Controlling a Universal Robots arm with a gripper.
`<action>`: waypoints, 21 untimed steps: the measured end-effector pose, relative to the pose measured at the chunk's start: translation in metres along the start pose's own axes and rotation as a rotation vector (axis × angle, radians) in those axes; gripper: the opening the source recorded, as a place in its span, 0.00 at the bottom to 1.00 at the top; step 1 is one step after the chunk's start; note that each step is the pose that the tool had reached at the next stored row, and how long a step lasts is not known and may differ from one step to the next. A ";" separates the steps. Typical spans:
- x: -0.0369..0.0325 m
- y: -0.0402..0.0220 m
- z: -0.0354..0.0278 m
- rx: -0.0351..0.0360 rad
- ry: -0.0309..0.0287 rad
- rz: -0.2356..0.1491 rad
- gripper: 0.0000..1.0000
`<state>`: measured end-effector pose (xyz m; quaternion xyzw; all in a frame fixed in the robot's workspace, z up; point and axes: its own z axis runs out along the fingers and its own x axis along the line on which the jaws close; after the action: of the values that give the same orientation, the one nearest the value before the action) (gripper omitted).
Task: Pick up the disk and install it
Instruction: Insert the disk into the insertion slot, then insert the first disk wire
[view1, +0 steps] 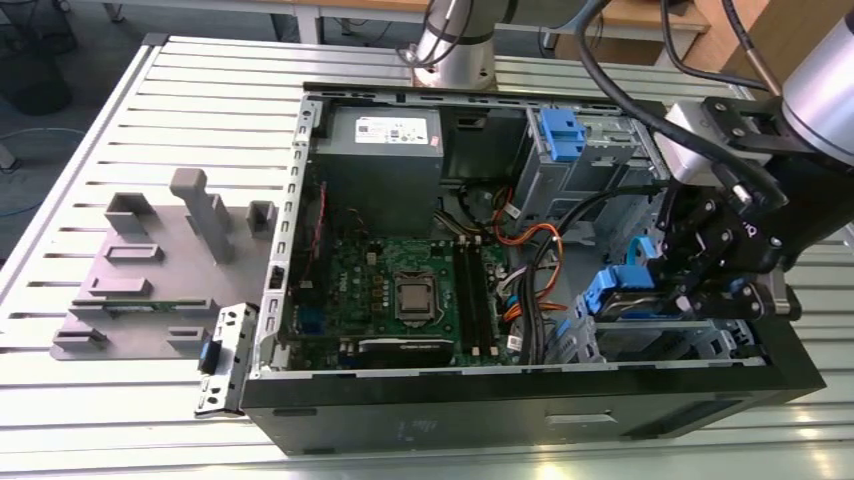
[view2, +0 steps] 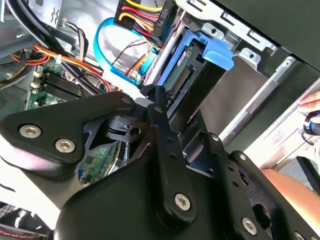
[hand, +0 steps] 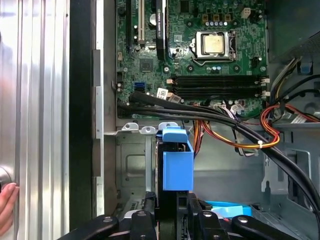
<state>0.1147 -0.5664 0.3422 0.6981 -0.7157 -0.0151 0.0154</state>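
"NVIDIA" on the black card, and unreadable print on the white sticker (view1: 384, 128) of the grey box (view1: 378, 172)

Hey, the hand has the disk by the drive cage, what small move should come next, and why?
Probably ease the disk straight into the drive cage, slowly. The hand grips it on edge at the cage, it looks unseated, and cables run close beside it.

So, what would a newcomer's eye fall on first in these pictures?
The open computer case with its green motherboard, lying on the slatted table. At the exterior view's right, the black gripper holds the disk in its bright blue carrier, by the drive cage.
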 end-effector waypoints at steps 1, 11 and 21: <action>0.0000 0.0000 0.0010 0.0000 0.0000 0.000 0.35; 0.0000 0.0000 0.0014 0.0000 -0.0007 0.000 0.42; 0.0000 0.0000 0.0016 -0.0001 -0.0041 0.000 0.48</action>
<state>0.1147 -0.5664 0.3406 0.6981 -0.7157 -0.0166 0.0140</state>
